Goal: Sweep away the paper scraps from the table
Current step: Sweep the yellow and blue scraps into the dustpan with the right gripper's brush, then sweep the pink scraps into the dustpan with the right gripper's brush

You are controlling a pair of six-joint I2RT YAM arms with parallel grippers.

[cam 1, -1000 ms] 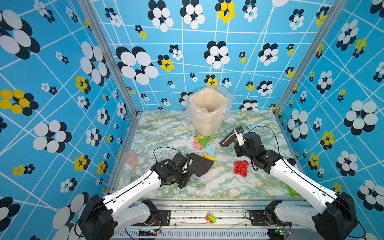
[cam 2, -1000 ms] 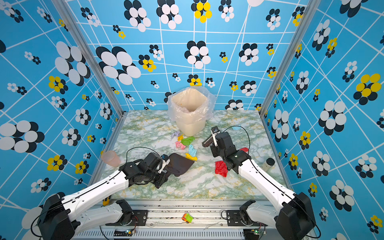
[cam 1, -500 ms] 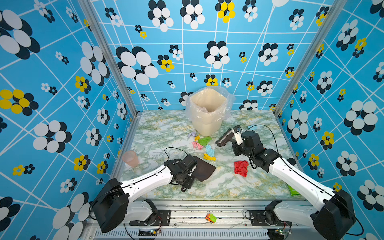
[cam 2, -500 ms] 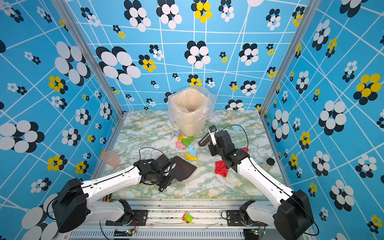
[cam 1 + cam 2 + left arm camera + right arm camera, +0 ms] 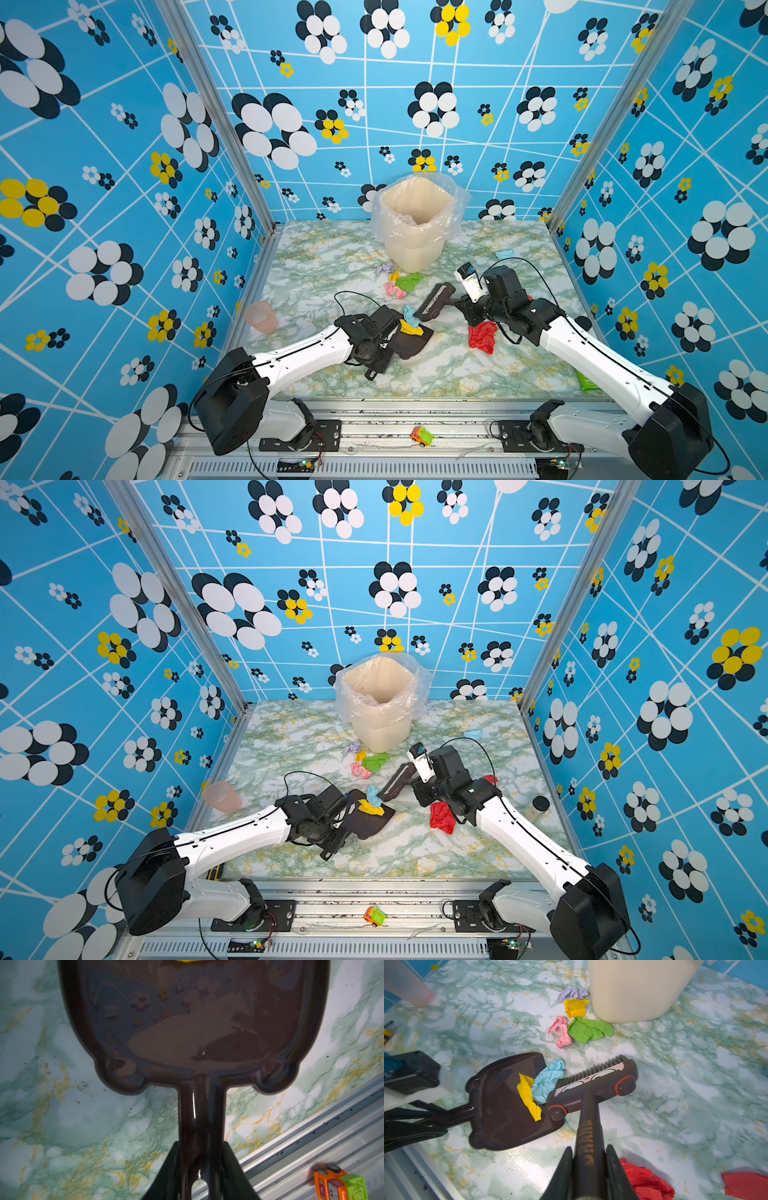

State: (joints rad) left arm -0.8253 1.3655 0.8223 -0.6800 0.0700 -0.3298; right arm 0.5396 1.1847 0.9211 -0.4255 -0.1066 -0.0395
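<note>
**Q:** Marble-patterned table (image 5: 457,374): why is the dustpan (image 5: 500,1109) held low against it?

**A:** Its handle is clamped by the left gripper (image 5: 200,1147) so that two paper scraps (image 5: 548,1082), yellow and light blue, at its lip can be pushed in by the brush (image 5: 591,1084), which is clamped in the right gripper (image 5: 589,1151). Others are seen beside the bin (image 5: 415,232).

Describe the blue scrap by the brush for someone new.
From the cream bin, come forward to the dark brown dustpan. At its lip lies the light blue scrap, the only wad against the brush bristles, with a yellow scrap beside it.
</note>
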